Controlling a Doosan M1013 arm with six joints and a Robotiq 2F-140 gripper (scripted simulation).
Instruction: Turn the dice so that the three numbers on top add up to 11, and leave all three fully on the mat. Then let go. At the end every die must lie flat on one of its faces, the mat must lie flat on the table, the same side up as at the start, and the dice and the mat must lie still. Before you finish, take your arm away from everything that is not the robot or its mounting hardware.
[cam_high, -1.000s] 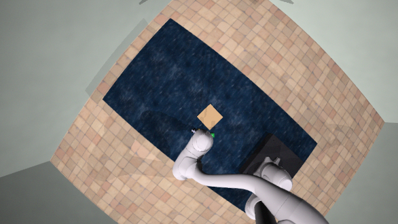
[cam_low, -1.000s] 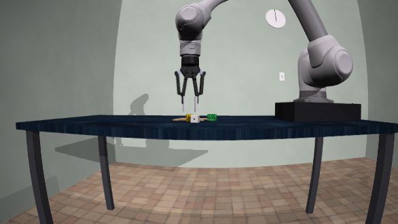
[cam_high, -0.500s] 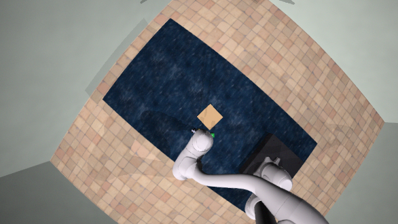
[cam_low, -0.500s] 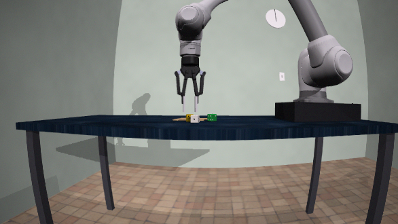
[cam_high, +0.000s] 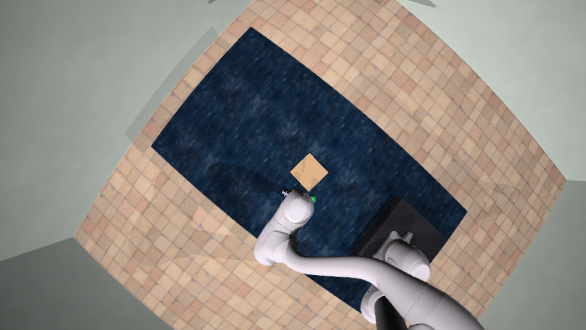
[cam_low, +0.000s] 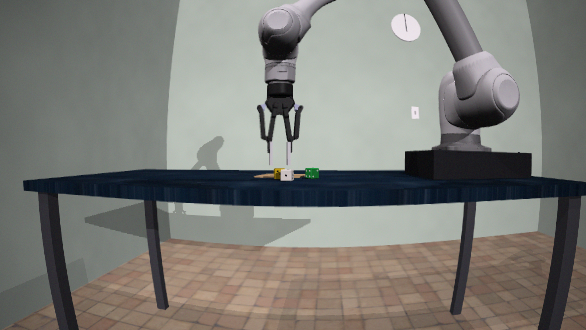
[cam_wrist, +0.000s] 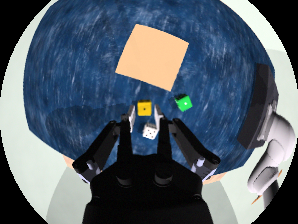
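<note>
A tan square mat (cam_wrist: 152, 56) lies flat on the dark blue table; it also shows in the overhead view (cam_high: 309, 171). Three small dice lie on the table just off the mat's near edge: a yellow die (cam_wrist: 143, 108), a white die (cam_wrist: 150, 132) and a green die (cam_wrist: 184, 103). In the side view they are the yellow die (cam_low: 277, 172), the white die (cam_low: 286, 175) and the green die (cam_low: 312, 172). My gripper (cam_low: 278, 152) points straight down a little above the white and yellow dice, fingers partly apart and empty. The yellow and green dice each show one pip on top.
The arm's black base block (cam_low: 467, 164) stands on the table at the right. The arm's wrist (cam_high: 298, 207) hides two of the dice in the overhead view; only the green die (cam_high: 313, 199) shows there.
</note>
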